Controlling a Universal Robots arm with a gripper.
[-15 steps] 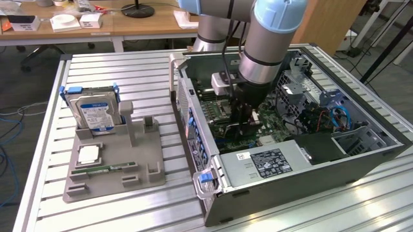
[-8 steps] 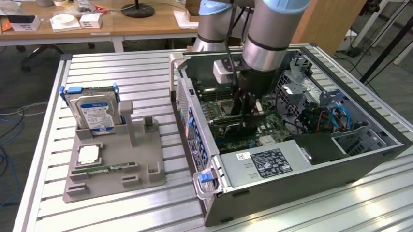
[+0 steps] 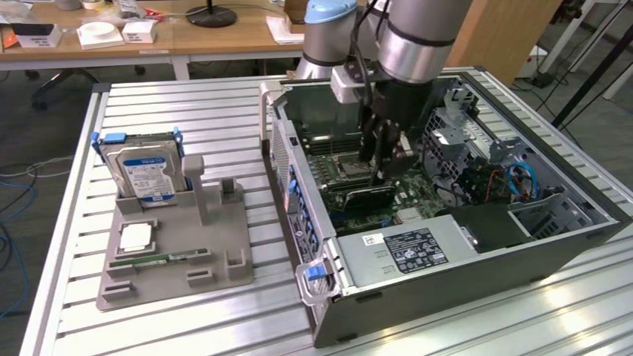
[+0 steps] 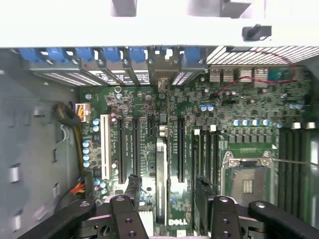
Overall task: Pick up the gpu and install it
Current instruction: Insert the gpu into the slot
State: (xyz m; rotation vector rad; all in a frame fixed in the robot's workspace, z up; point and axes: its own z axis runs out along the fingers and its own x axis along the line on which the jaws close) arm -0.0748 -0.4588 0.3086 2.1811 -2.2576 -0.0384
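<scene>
One robot arm reaches straight down into the open computer case (image 3: 554,215) lying on the slatted bench (image 3: 198,104) in the exterior view, its tool (image 3: 381,172) low over the motherboard (image 3: 420,196). The gpu (image 3: 368,196) stands on edge directly beneath the tool, its black face turned toward the case's power supply (image 3: 416,248), and the fingers appear to straddle its top edge. The wrist hangs vertical, cables trailing down its side. Beside the case, the grey parts tray (image 3: 222,278) carries a hard drive (image 3: 148,172), a processor (image 3: 136,237) and a memory stick (image 3: 163,259).

From the wrist view, the two finger (image 4: 134,191) tips sit on either side of the card's thin upper edge (image 4: 160,184), spread wide and not pinching it, with the card lined up along the motherboard's black expansion slots (image 4: 180,149) and its far end toward the case's rear bracket openings (image 4: 162,74).

The risk, judged from here, is misalignment: if the card's connector sits slightly off its slot, or the metal bracket catches the rear opening, downward pressure could tilt the card, bend its edge or strain the slot. A narrow grip on a thin edge could also let the card pivot.
</scene>
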